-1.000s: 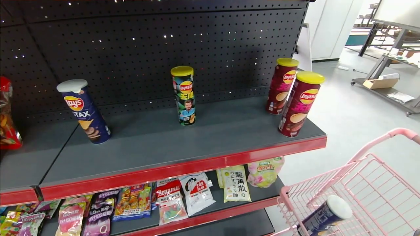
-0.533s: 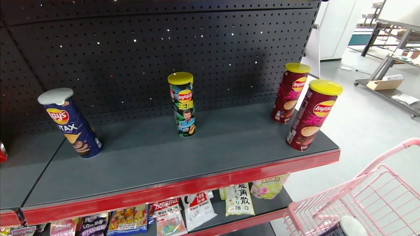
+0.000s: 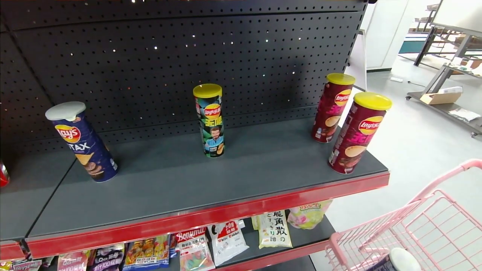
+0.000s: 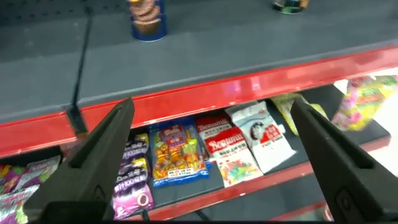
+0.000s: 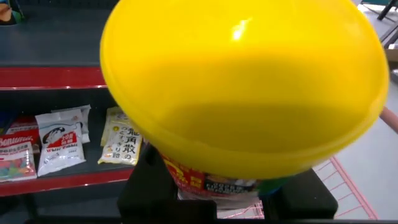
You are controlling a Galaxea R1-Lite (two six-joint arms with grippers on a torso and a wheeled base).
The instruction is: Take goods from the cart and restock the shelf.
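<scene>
Can, a cylinder with a glossy round yellow plastic lid and a printed label, sits clamped between the black fingers of the right gripper, near the pink wire cart. The left gripper hangs spread wide and empty before the red-edged, matte grey shelf, where 4 tubes stand upright: white-capped blue tube, green tube, rear maroon tube, front maroon tube.
</scene>
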